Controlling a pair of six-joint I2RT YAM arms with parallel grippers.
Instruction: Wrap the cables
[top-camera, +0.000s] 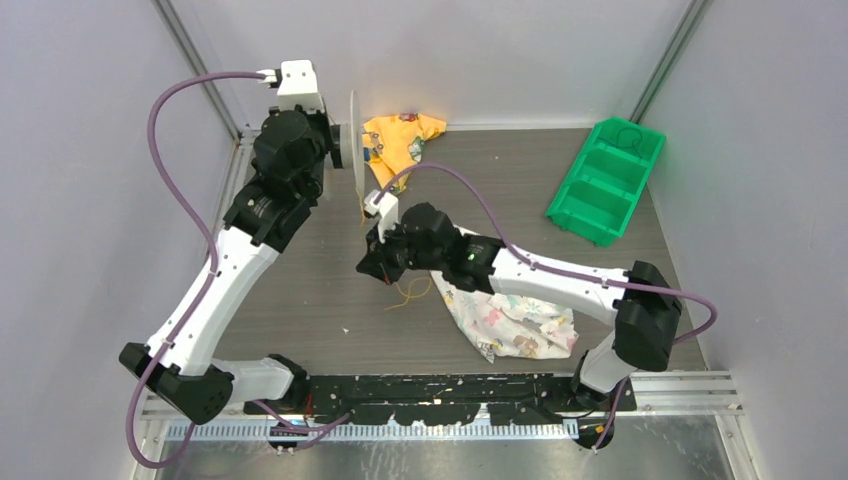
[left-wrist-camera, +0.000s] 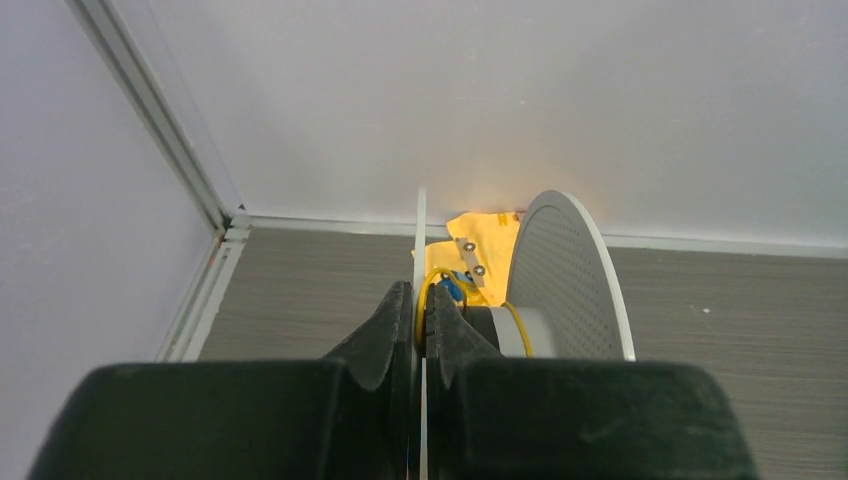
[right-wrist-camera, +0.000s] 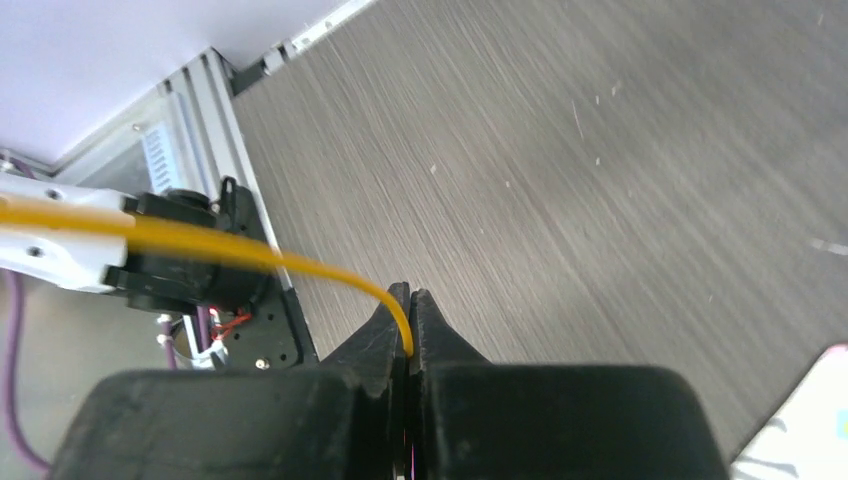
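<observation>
My left gripper is shut on the thin white near rim of a spool, held up on edge at the table's back left. The spool's far perforated rim and grey hub show to the right. The yellow cable curls around the hub. My right gripper is shut on the cable, which arches away to the left. From above, that gripper sits at the table's middle, with loose cable loops on the table beside it.
A yellow cloth lies behind the spool at the back wall. A white patterned cloth lies under the right arm. A green divided bin stands at the back right.
</observation>
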